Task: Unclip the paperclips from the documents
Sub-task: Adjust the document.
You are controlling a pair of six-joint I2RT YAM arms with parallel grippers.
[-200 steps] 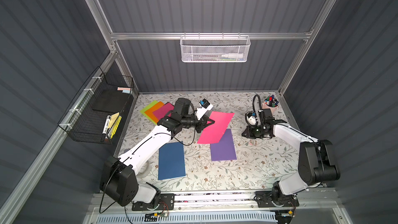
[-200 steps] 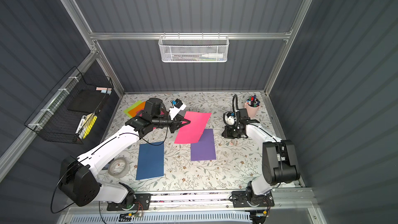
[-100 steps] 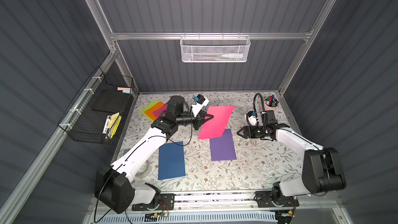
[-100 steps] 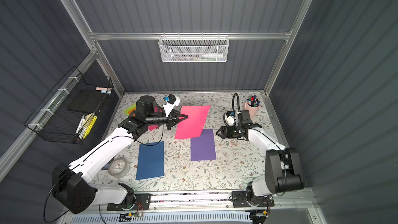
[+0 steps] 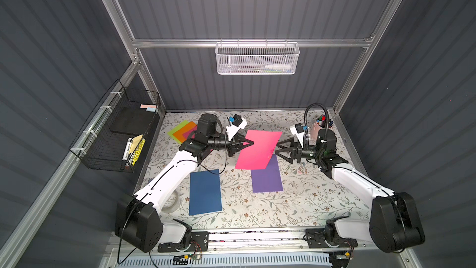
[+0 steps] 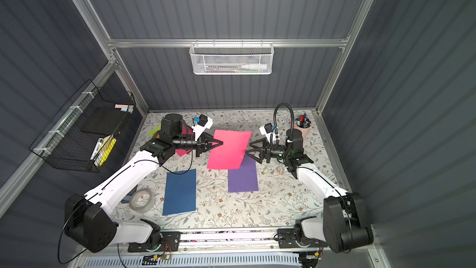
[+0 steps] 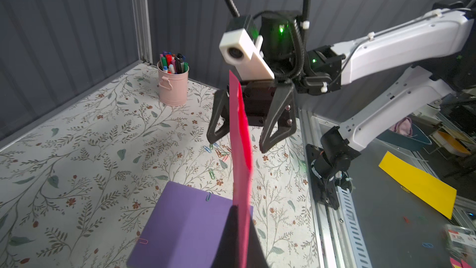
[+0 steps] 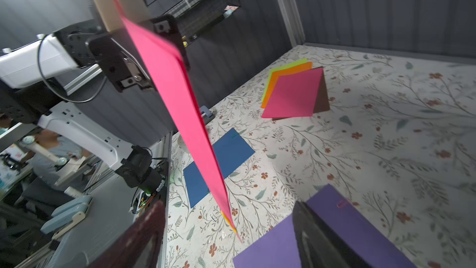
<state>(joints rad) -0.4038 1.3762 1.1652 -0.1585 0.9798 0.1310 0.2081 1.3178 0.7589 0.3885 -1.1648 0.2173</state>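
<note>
At far left of both top views a wire basket (image 5: 113,135) is hung on the wall. Right of it, at the upper left of the floral table (image 5: 257,215), a fanned sheet stack (image 5: 183,131) is seen: lime, orange, then pink on top, with a brown edge shown in the right wrist view. A tape roll (image 6: 142,200) is seen lower left, beside the left arm. A navy sheet (image 5: 205,192) is laid flat lower left of centre, with a tiny clip (image 8: 234,136) on one edge. The left gripper (image 5: 252,142) is clamped tight on the left edge of the held pink sheet (image 5: 258,150), which is lifted off the table at frame centre and tilted. An orange-looking clip (image 8: 226,219) is noted at that sheet's lower right corner. The purple sheet (image 5: 266,177) is laid flat just below, its top edge covered in view by the pink one. A blue clip (image 7: 208,196) and a pink clip (image 7: 142,241) are fixed on its edges. The right gripper (image 5: 277,149) is held just right of the clipped corner with its fingers spread wide and nothing gripped. Contact with the sheet cannot be told. Loose paperclips (image 5: 300,170) are scattered on the table below the right wrist. A pink pen cup (image 5: 322,125) is stood at upper right.
</note>
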